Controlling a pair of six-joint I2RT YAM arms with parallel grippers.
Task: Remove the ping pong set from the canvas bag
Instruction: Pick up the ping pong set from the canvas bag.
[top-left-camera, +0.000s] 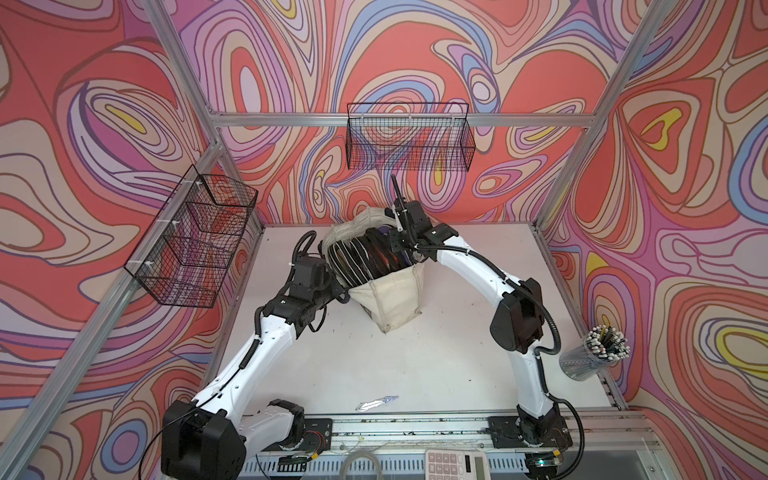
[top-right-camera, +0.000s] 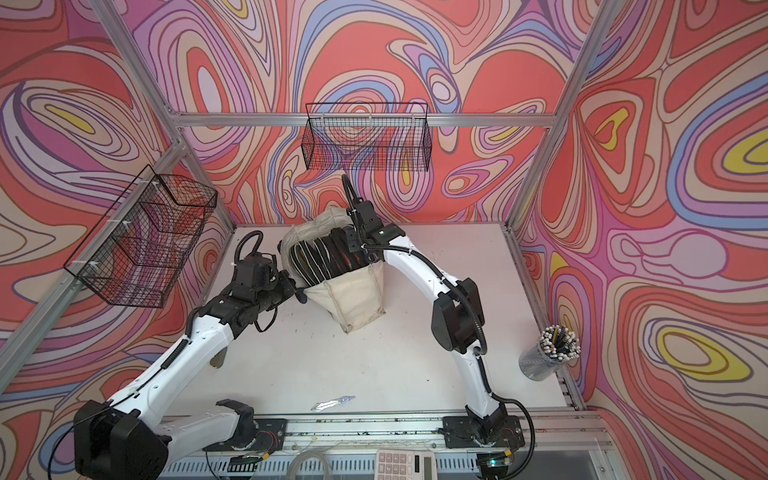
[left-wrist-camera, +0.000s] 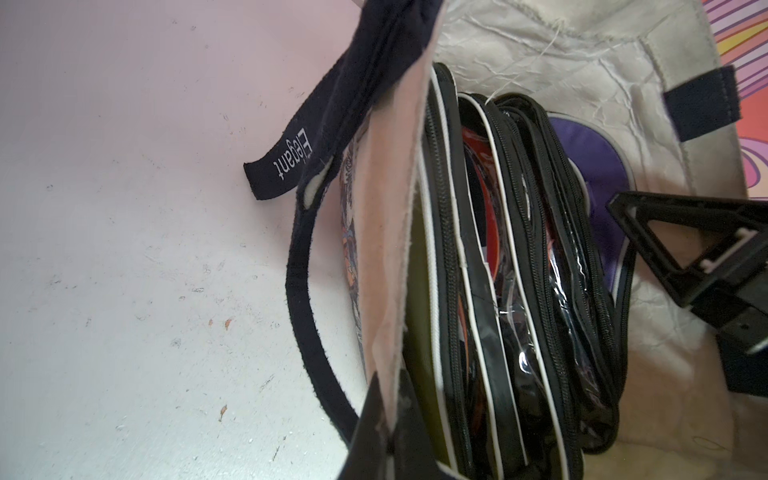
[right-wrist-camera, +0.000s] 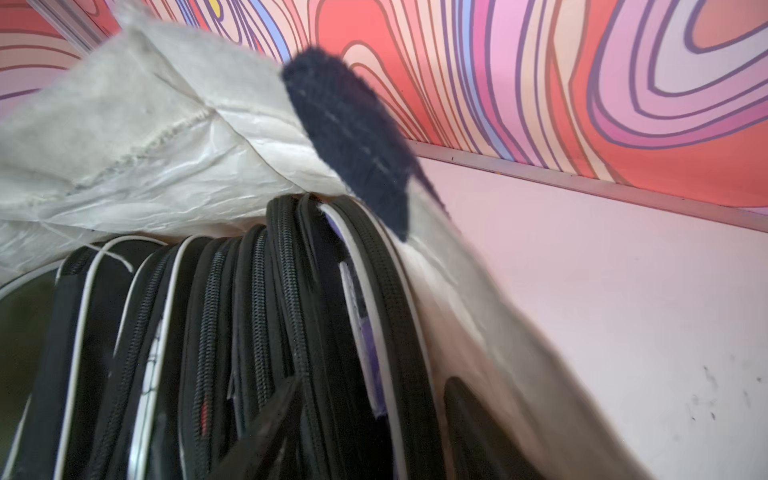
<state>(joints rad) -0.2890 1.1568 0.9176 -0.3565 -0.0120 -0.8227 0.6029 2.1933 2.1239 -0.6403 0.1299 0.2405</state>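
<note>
The canvas bag (top-left-camera: 395, 299) (top-right-camera: 353, 299) stands tilted at the back middle of the table, mouth gaping. Packed upright in it is the ping pong set (top-left-camera: 370, 257) (top-right-camera: 328, 253) (left-wrist-camera: 519, 249) (right-wrist-camera: 249, 332): black zippered cases with white piping. My left gripper (top-left-camera: 334, 279) (top-right-camera: 297, 291) (left-wrist-camera: 390, 372) is shut on the bag's cream rim beside its navy strap (left-wrist-camera: 291, 158). My right gripper (top-left-camera: 397, 245) (top-right-camera: 353, 241) (right-wrist-camera: 374, 380) reaches into the mouth from the right. Its jaws stand apart astride the outermost, purple-edged case, one finger (left-wrist-camera: 681, 257) lying against the bag's inner wall.
Two black wire baskets hang on the walls, at the left (top-left-camera: 199, 241) and at the back (top-left-camera: 409, 141). A clear cup of pens (top-left-camera: 598, 353) stands at the right edge. A small silvery wrapper (top-left-camera: 376, 403) lies near the front rail, and a calculator (top-left-camera: 455, 465) beyond it.
</note>
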